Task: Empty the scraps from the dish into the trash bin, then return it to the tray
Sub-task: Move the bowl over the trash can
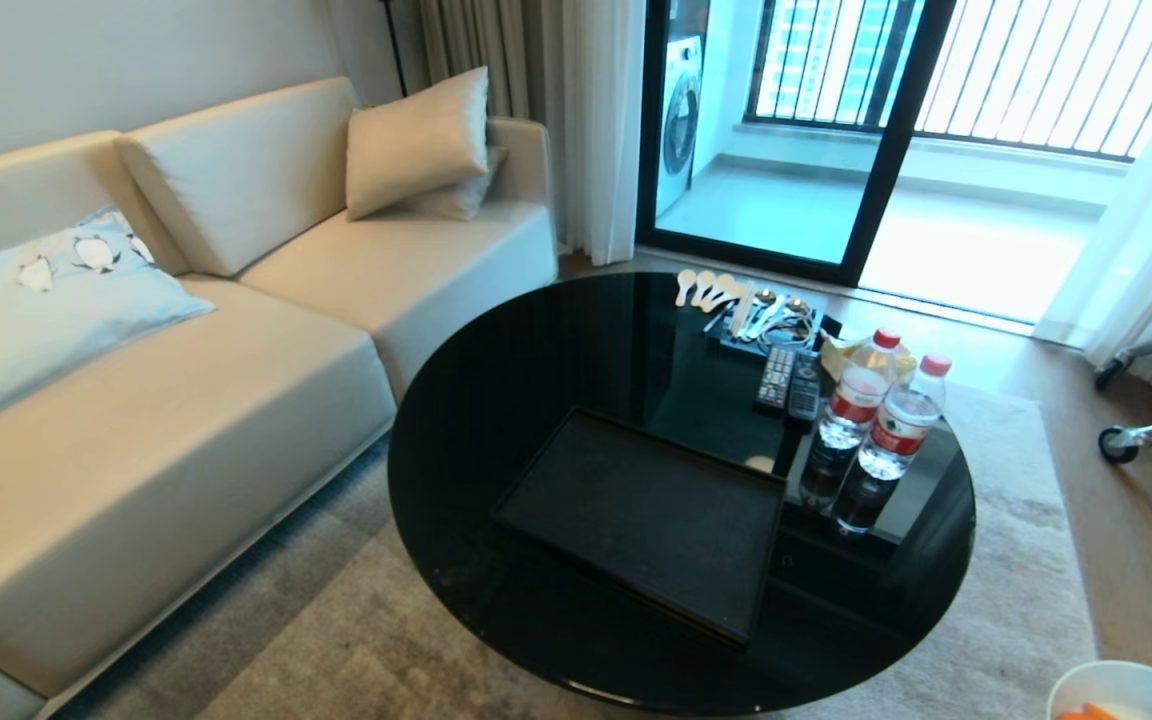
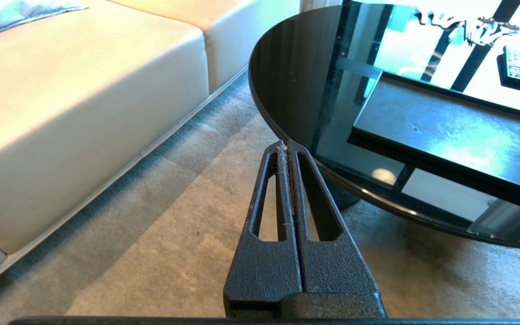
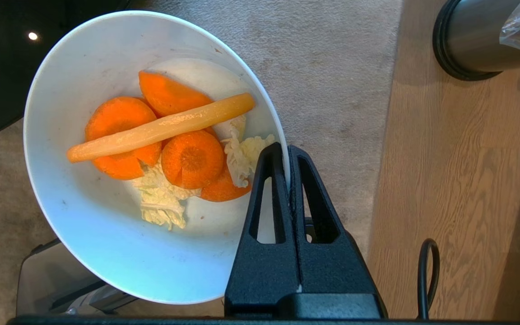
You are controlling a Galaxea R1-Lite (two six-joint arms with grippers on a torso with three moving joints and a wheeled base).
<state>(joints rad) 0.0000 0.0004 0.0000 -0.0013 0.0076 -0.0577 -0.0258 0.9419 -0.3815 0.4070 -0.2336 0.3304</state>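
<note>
The right tool (image 3: 288, 155) is clenched on the rim of the white bowl (image 3: 106, 253), carrying it above the carpet at the head view's lower right corner, so the carrot slices and cabbage bits (image 3: 169, 149) stay inside. The silver trash bin (image 3: 476, 40) stands on the wood floor, upper right in the right wrist view, not yet reached. The left tool (image 2: 288, 146) hangs idle, pressed shut and empty, beside the tabletop (image 1: 536, 360). Farther off, mid-frame, the black tray (image 1: 636, 510) waits bare for the bowl's return.

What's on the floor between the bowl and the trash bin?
Nothing: the right wrist view shows only bare rug and wood floor between the bowl and the trash bin.
</note>
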